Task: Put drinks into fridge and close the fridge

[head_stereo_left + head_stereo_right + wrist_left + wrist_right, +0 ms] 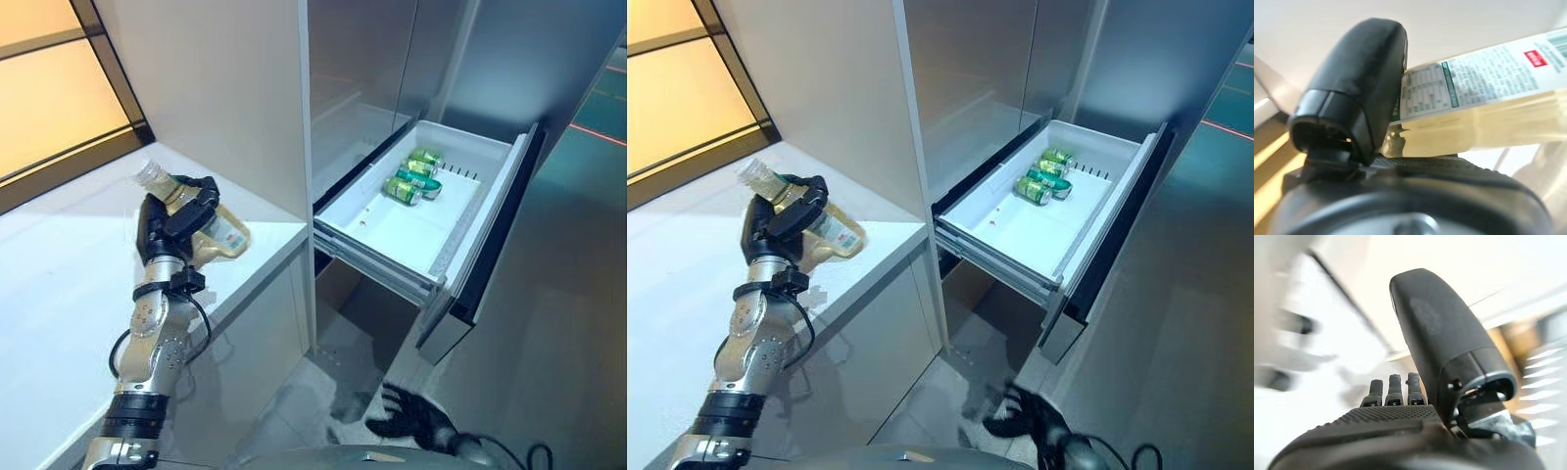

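Observation:
My left hand (174, 223) is shut on a clear bottle of pale yellow drink (223, 235) with a white label, over the white counter (59, 294). The bottle lies tilted, its cap end (147, 174) pointing up and back. In the left wrist view the thumb (1359, 83) presses on the bottle (1484, 112). The fridge drawer (392, 240) stands pulled open to the right, with green cans (413, 176) lying at its back. My right hand (416, 416) hangs low near the floor, fingers straight (1393, 391) and holding nothing.
The counter ends at a tall white panel (225, 88) next to the grey fridge front (362, 69). The open drawer's dark front (500, 235) juts out over the grey floor. A window frame (69, 157) runs behind the counter.

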